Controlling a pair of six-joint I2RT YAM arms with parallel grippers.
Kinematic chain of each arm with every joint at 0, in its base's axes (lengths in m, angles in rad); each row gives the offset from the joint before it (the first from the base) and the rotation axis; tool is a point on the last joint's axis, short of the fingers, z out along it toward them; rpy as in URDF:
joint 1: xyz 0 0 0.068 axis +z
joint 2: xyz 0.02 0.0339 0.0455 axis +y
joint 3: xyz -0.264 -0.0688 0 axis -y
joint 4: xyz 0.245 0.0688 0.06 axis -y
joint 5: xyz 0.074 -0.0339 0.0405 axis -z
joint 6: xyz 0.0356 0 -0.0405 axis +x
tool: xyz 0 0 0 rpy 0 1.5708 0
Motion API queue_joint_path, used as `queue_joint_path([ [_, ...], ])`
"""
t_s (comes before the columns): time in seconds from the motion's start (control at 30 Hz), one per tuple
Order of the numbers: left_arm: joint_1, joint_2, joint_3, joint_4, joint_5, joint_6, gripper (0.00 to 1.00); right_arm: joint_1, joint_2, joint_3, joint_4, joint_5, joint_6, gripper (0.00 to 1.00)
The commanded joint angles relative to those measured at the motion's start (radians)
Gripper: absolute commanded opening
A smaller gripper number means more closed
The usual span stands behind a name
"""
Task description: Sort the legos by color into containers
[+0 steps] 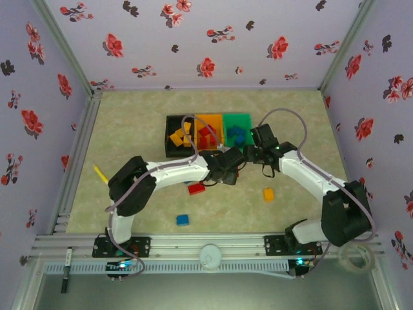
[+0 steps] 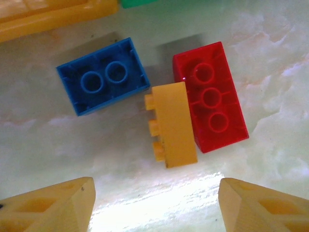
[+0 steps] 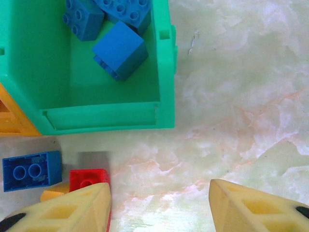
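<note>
Just in front of the containers lie three legos close together: a blue brick (image 2: 102, 76), an orange-yellow brick (image 2: 171, 124) on its side, and a red brick (image 2: 211, 96) touching it. My left gripper (image 2: 157, 205) hovers over them, open, with nothing between its fingers. My right gripper (image 3: 159, 205) is open over bare table beside the green bin (image 3: 164, 72), which holds several blue bricks (image 3: 119, 50). The same blue brick (image 3: 32, 170) and red brick (image 3: 87, 178) sit by its left finger. The black bin (image 1: 168, 139) holds orange-yellow bricks and the orange bin (image 1: 208, 117) red ones.
Loose on the table nearer the arm bases are a red brick (image 1: 196, 188), a blue brick (image 1: 182, 220) and an orange brick (image 1: 268, 194). A thin yellow piece (image 1: 100, 173) lies at the left. Flowered walls enclose the table, and the two arms meet close together before the bins.
</note>
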Motion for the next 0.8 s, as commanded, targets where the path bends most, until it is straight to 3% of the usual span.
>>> queue_joint_path([
  [0.0, -0.004, 0.043, 0.050, -0.004, 0.011, 0.034, 0.66, -0.009, -0.040, -0.023, -0.028, 0.028, 0.017, 0.56],
  [0.43, 0.019, 0.094, 0.065, -0.012, -0.019, 0.022, 0.48, -0.016, -0.090, -0.052, -0.048, 0.035, 0.019, 0.56],
  [0.77, 0.036, 0.118, 0.073, -0.005, -0.021, 0.039, 0.47, -0.016, -0.094, -0.054, -0.051, 0.029, 0.023, 0.56],
])
